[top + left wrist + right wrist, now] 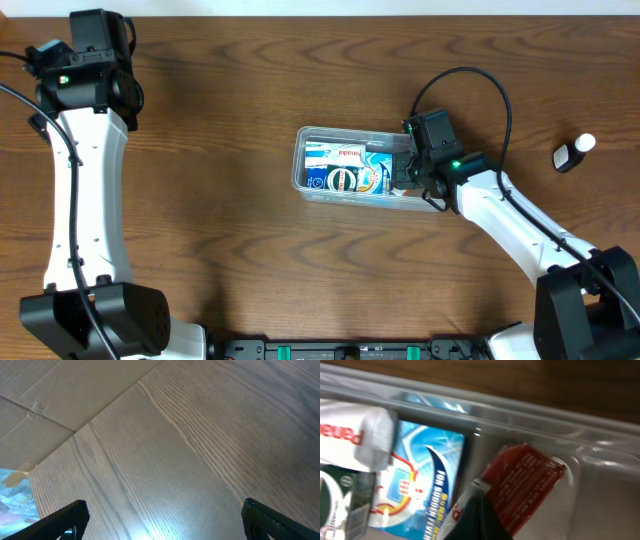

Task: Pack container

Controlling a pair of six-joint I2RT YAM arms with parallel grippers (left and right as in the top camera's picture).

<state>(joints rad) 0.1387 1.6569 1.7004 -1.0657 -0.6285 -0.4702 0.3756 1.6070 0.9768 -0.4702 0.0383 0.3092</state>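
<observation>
1. Your left arm (pixel 85 190) and right arm (pixel 510 215) have white link shells with black joint housings.
2. Black cables (pixel 480 75) trail along both.
3. A green light (pixel 455 165) glows near each wrist.
4. Your left gripper (pixel 165 517) has matte black fingertips (pixel 65 517).

The container (pixel 300 165) sits just right of centre on the brown wooden table (pixel 220 200), long side running left to right, level and upright, open at the top. It's a clear rectangular bin, rounded corners, rim all round; from the right wrist its glossy see-through wall (pixel 600 455) catches the light. Inside, flat on the floor: a white box (pixel 348 152) with red lettering, a blue box (pixel 375 178) beside it, and at the right end a red packet (pixel 525 485), tilted.
</observation>
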